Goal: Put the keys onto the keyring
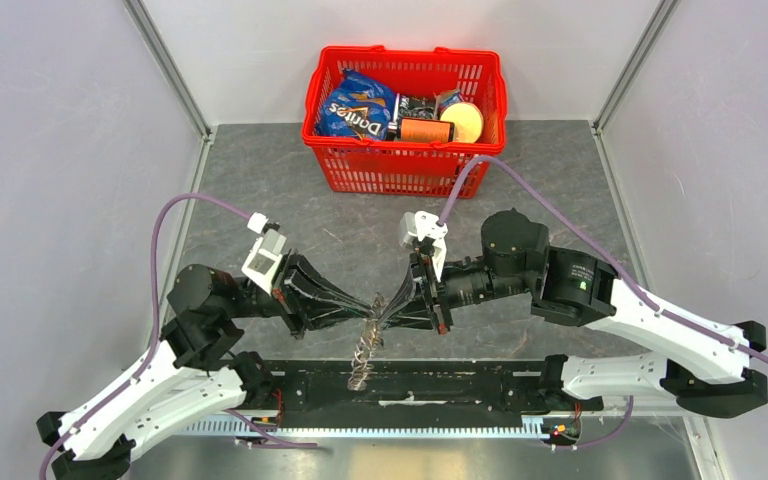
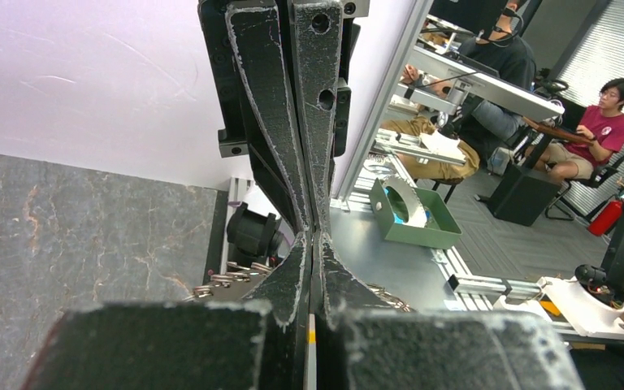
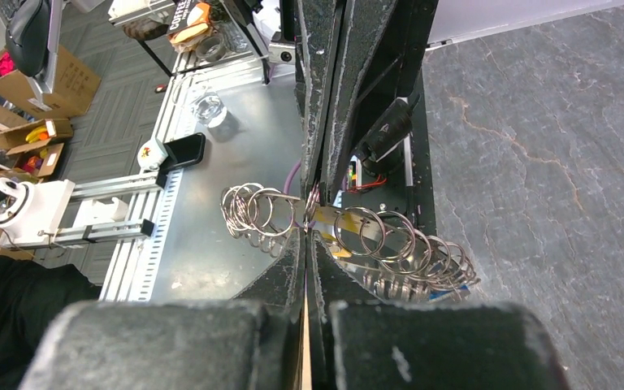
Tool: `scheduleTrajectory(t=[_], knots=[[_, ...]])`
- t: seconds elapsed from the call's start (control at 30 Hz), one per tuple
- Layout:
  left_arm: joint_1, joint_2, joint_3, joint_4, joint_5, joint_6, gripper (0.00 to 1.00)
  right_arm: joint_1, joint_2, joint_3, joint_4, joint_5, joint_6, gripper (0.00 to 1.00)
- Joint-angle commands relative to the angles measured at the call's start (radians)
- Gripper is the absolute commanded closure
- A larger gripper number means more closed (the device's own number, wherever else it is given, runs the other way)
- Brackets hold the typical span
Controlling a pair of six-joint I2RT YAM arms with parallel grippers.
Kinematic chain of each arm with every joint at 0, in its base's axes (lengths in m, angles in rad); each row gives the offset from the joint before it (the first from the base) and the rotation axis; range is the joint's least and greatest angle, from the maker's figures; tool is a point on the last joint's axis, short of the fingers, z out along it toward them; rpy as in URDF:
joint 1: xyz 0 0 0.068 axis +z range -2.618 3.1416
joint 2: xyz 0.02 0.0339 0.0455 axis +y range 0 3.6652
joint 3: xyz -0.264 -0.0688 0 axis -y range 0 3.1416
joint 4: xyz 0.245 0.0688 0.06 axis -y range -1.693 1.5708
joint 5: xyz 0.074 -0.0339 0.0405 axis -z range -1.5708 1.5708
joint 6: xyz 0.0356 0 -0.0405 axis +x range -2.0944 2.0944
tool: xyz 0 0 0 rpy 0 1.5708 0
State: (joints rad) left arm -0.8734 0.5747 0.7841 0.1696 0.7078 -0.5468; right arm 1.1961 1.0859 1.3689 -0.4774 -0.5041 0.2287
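My right gripper (image 3: 307, 229) is pressed together on one wire loop of the keyring (image 3: 374, 240). My left gripper (image 2: 314, 244) meets it tip to tip, also clamped shut on the same bunch. From above, the keyring (image 1: 365, 345) hangs slack below the two sets of fingertips, off the table.

I judge it as a light, floppy string of linked steel split rings. Each loop is stiff and springy, but the whole bunch swings and slides freely. The polished wire looks slippery, so I'd grip a single loop flat across the pads, close to its split, and leave the dangling tail alone.

A yellowish sliver just beyond my right fingertips may be one of the keys (image 3: 333, 218); the view is too cluttered to be sure.

Well beyond both grippers sits a red basket (image 1: 332, 160). It holds a Doritos bag (image 1: 358, 108), an orange can (image 1: 425, 130) and a yellow round thing (image 1: 465, 122).
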Motion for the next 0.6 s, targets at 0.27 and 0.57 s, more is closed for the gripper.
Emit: scheduleTrajectory(t=[0.27,0.57], knots=[[-0.001,-0.020,-0.005,0.120,-0.070,-0.043,0.98,0.016,-0.034,0.067,-0.049,0.012,-0.023,0.69],[-0.001,-0.026,-0.015,0.134,-0.077,-0.051,0.98,0.015,-0.035,0.090,-0.040,0.058,-0.022,0.67]])
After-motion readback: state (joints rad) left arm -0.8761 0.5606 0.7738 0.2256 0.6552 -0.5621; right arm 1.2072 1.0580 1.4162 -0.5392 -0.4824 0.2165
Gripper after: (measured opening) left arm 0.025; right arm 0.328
